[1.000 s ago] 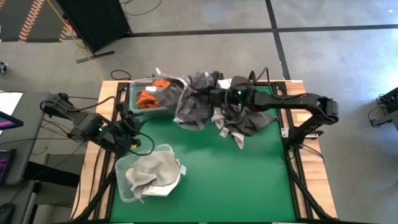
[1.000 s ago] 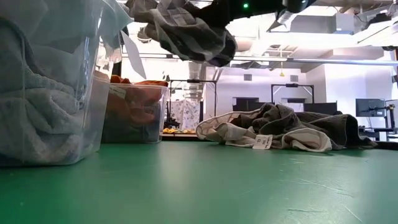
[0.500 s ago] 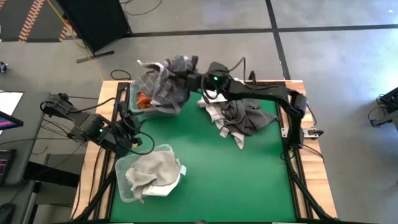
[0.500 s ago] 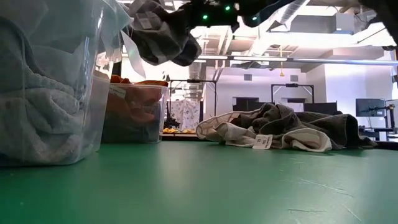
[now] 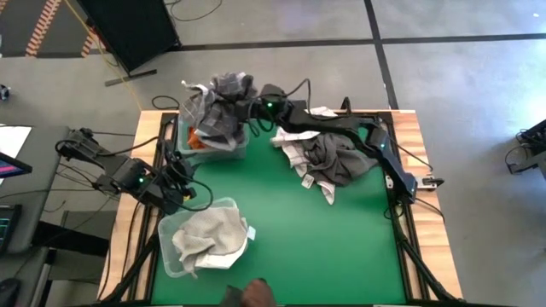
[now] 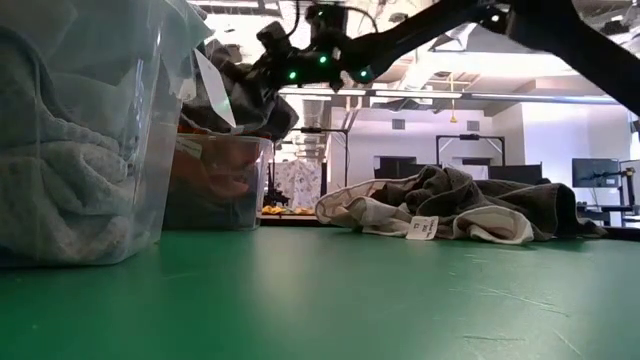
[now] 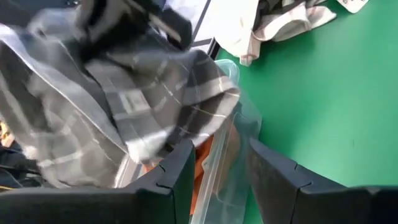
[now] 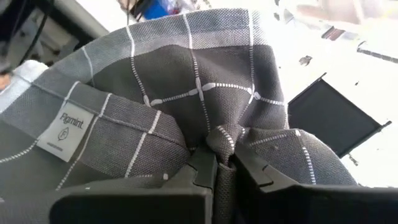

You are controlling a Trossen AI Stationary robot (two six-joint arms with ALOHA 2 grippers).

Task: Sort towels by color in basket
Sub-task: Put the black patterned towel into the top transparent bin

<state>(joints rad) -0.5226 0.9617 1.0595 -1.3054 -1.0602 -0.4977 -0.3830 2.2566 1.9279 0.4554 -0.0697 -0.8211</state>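
Above the far bin, the right gripper is clamped on a checked towel whose folds hide most of the orange towels inside. Beside that bin, the left gripper stands with fingers apart, empty.

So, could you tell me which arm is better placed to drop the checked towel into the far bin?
Right: its gripper already pinches the checked towel above that bin; the left gripper hangs open, empty.
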